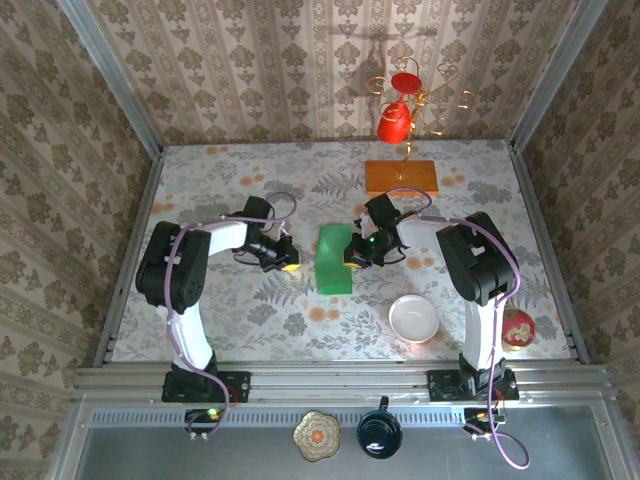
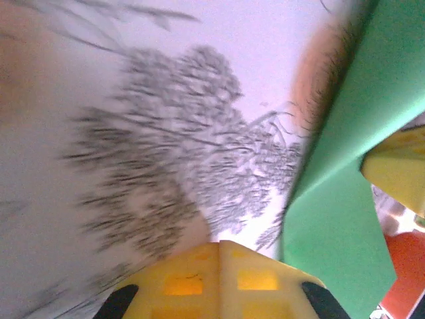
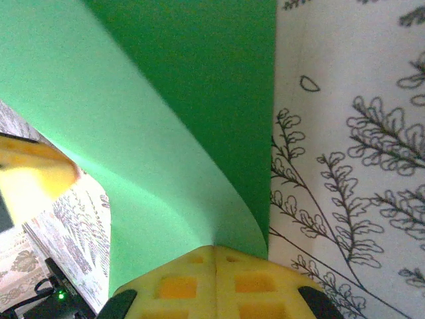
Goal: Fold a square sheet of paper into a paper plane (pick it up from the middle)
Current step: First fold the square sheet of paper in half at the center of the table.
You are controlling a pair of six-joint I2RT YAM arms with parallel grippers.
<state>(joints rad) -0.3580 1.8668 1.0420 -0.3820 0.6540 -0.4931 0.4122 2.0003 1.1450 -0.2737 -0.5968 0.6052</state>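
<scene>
**tomek:** so where's this at? Is there a plane yet?

**rig_lurker:** nope, nowhere near. The square sheet of paper (image 1: 332, 268) lies in the gap between the two tools. From above it reads as a tall green rectangle, not a dart. No nose, no wings, no centre ridge.

**tomek:** is anybody holding it?

**rig_lurker:** the right gripper (image 3: 216, 251) is, as far as I can tell. Its yellow fingers are squeezed together and the paper's edge runs straight into the tips. From there one flap curls up and away in front of the tool, and the darker part beyond it seems to lie on the table (image 3: 345, 133). Looks to me like a half-fold partway through being laid over, but that's just my read.

**tomek:** and the other arm?

**rig_lurker:** the left gripper (image 2: 219, 247) is clamped together on nothing. The sheet sits off to the right of its fingertips, near but apart, with bare tablecloth straight ahead of it.

**tomek:** so what's left?

**rig_lurker:** basically everything, I'd say. Flatten and crease this fold, then the corner folds for the nose, then the wings. The flap is bowed, not creased, so if that pinch lets go early I'd guess it springs back open.
</scene>
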